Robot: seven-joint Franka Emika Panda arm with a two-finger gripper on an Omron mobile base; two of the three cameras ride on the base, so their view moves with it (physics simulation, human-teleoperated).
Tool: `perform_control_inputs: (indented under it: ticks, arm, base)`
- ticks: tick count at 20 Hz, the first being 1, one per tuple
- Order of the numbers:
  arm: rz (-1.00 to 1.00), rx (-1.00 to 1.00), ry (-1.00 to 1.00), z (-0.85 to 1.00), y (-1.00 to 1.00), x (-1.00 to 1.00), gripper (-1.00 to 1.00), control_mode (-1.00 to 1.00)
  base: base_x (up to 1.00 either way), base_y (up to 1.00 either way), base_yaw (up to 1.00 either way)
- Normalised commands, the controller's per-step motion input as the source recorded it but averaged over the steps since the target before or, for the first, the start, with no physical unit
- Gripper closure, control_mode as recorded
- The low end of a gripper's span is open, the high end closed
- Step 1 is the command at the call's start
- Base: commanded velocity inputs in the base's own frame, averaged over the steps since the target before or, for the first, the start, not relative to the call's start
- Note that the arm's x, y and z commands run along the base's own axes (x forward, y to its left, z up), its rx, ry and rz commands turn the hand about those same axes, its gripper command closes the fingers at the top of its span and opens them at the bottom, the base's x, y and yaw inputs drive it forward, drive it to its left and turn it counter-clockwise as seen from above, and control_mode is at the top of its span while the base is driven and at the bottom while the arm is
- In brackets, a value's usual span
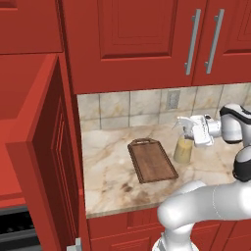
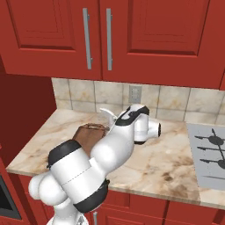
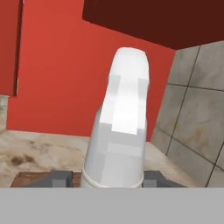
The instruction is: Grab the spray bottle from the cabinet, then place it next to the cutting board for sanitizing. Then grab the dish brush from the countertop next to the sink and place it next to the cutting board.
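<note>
The gripper (image 1: 192, 131) is closed around the white sprayer head of the spray bottle (image 1: 184, 148), which stands upright on the countertop (image 1: 108, 181) just beside the cutting board (image 1: 151, 160), on its right. Bare stone lies in front toward the thick front edge; the tiled wall (image 1: 122, 108) stands close behind. The bottle is a clear cone of yellowish liquid.

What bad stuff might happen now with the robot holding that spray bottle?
1. The gripper holds the spray bottle up at its white sprayer head, so the bottle might tip over when let go.
2. The bottle sits right beside the cutting board; setting it down crooked might land it on the board's raised rim.
3. The arm reaches over the countertop near the board and might bump it when pulling back.
</note>
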Motion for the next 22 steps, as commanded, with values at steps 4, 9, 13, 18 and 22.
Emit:
perform_control_inputs:
  ticks: [4,9,13,18,22]
  arm:
    - [0.04,0.0,0.0,-0.22,0.0,0.0,-1.0,-1.0]
    - [0.0,0.0,-0.02,0.0,0.0,-0.04,-1.0,-1.0]
    - [0.0,0.0,-0.02,0.0,-0.01,-0.03,-1.0,-1.0]
    - [-0.01,0.01,0.0,0.0,-0.28,-0.05,-1.0,-1.0]
    - [-0.04,0.02,-0.04,0.0,-0.65,-0.13,-1.0,-1.0]
  base:
    - [0.0,0.0,0.0]
    - [0.0,0.0,0.0]
    - [0.0,0.0,0.0]
    - [0.0,0.0,0.0]
    - [0.0,0.0,0.0]
